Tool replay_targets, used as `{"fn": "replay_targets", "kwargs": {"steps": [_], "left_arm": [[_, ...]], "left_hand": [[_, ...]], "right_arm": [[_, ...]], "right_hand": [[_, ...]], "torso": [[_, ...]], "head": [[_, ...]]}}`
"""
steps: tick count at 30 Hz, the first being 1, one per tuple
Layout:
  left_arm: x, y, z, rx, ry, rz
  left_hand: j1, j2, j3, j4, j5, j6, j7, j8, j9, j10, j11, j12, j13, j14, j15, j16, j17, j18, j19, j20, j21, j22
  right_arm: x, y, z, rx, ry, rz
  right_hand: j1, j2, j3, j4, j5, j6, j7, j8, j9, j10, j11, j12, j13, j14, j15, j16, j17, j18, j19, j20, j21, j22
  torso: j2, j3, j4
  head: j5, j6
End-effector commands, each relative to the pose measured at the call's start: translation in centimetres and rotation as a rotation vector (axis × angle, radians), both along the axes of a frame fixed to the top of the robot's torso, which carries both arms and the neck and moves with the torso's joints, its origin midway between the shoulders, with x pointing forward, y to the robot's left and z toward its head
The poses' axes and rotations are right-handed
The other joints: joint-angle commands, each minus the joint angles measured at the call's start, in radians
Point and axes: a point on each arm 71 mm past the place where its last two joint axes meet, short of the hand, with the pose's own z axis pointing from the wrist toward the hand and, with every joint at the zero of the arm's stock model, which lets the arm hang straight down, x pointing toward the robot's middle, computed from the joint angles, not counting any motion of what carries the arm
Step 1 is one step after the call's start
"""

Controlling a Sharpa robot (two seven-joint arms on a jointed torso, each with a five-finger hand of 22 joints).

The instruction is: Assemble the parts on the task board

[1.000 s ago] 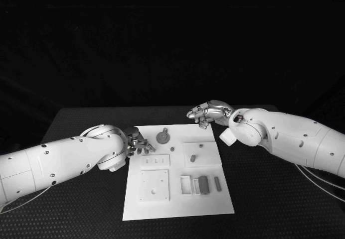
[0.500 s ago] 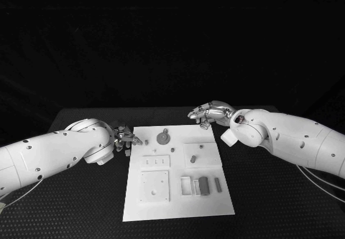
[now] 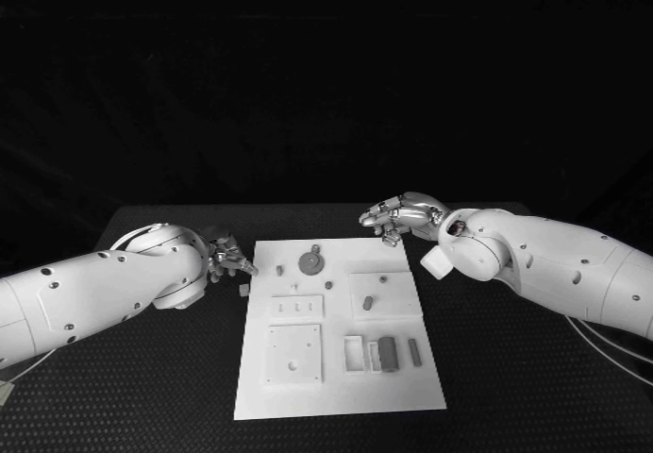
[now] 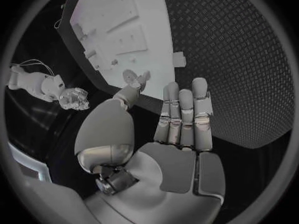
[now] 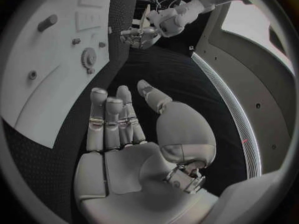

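The left hand (image 3: 228, 257) shows at the end of its arm.

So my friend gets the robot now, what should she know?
Left hand: open, holding nothing, off the left edge of the white task board. Right hand: open, holding nothing, by the board's far right corner.
On the board: a round grey gear at the far end, a small grey peg on the right square plate, grey bars lying beside the near right trays. A small pale piece lies on the black table beside the board.
Done: cannot tell. Left: parts to fit; neither hand holds one.
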Motion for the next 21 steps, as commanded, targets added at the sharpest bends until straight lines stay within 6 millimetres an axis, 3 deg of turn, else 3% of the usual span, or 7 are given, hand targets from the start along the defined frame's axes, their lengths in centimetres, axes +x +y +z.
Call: {"fn": "replay_targets", "kwargs": {"steps": [1,2,4,8,12,21], "left_arm": [[0.3,-0.5,0.7,0.053,-0.148,-0.163],[0.3,-0.5,0.8,0.059,-0.181,-0.189],[0.3,-0.4,0.8,0.07,-0.239,-0.241],[-0.2,-0.2,-0.1,0.127,-0.288,-0.34],[-0.4,0.1,-1.1,0.199,-0.276,-0.38],[-0.6,0.3,-2.7,0.205,-0.255,-0.396]], "left_hand": [[0.061,0.017,0.022,-0.035,-0.005,-0.037,-0.001,-0.018,-0.013,-0.063,0.03,-0.043,-0.024,-0.059,0.031,-0.047,-0.023,0.009,-0.06,0.029,-0.045,-0.019],[0.082,0.022,0.025,-0.046,-0.006,-0.042,-0.009,-0.019,-0.017,-0.073,0.041,-0.055,-0.033,-0.069,0.045,-0.062,-0.032,0.01,-0.07,0.042,-0.059,-0.027],[0.13,0.034,0.035,-0.066,-0.005,-0.036,0.006,-0.015,-0.021,-0.072,0.045,-0.062,-0.042,-0.069,0.056,-0.07,-0.039,0.019,-0.07,0.053,-0.07,-0.035],[0.184,0.051,0.035,-0.084,-0.004,-0.046,-0.004,-0.03,-0.047,-0.082,0.053,-0.083,-0.066,-0.081,0.079,-0.093,-0.055,0.026,-0.08,0.077,-0.099,-0.05],[0.198,0.039,0.028,-0.082,-0.005,-0.063,-0.009,-0.05,-0.073,-0.092,0.059,-0.097,-0.083,-0.092,0.093,-0.107,-0.064,0.031,-0.088,0.091,-0.118,-0.059],[0.178,0.013,0.013,-0.046,-0.006,-0.064,0.009,-0.059,-0.096,-0.099,0.063,-0.107,-0.098,-0.096,0.101,-0.109,-0.066,0.038,-0.086,0.101,-0.129,-0.062]], "right_arm": [[0.0,0.1,0.1,-0.007,-0.014,0.008],[0.0,0.0,0.1,-0.008,-0.015,0.007],[0.0,0.0,0.1,-0.01,-0.016,0.007],[0.0,0.0,0.1,-0.014,-0.019,0.009],[0.0,0.0,0.1,-0.018,-0.022,0.009],[0.1,-0.1,0.0,-0.02,-0.023,0.008]], "right_hand": [[0.002,-0.006,-0.004,-0.004,0.004,-0.003,0.004,-0.004,-0.002,0.003,0.004,0.003,-0.001,-0.003,0.004,-0.004,-0.002,0.02,0.005,0.001,-0.006,0.013],[0.002,-0.006,-0.004,-0.004,0.004,-0.003,0.004,-0.004,-0.002,0.003,0.004,0.003,-0.001,-0.003,0.004,-0.004,-0.002,0.02,0.005,0.001,-0.006,0.013],[0.002,-0.006,-0.004,-0.004,0.004,-0.003,0.004,-0.004,-0.002,0.003,0.005,0.003,-0.001,-0.003,0.005,-0.004,-0.002,0.02,0.005,0.001,-0.006,0.013],[0.002,-0.006,-0.004,-0.004,0.004,-0.004,0.004,-0.004,-0.002,0.003,0.005,0.003,-0.002,-0.003,0.005,-0.004,-0.002,0.02,0.005,0.001,-0.006,0.013],[0.002,-0.006,-0.004,-0.004,0.004,-0.004,0.004,-0.004,-0.002,0.003,0.005,0.003,-0.002,-0.003,0.005,-0.004,-0.002,0.02,0.005,0.0,-0.006,0.013],[0.002,-0.006,-0.004,-0.004,0.004,-0.004,0.004,-0.005,-0.002,0.003,0.005,0.004,-0.002,-0.002,0.005,-0.004,-0.002,0.02,0.005,0.0,-0.006,0.013]], "torso": [[0.001,0.0,-0.0008],[0.001,0.0001,-0.0008],[0.001,0.0001,-0.0008],[0.0,0.0004,-0.0007],[0.001,-0.0003,-0.0004],[0.001,-0.0016,-0.0009]], "head": [[0.002,0.0],[0.003,0.0],[0.003,0.0],[0.004,0.0],[0.005,-0.002],[0.002,-0.002]]}}
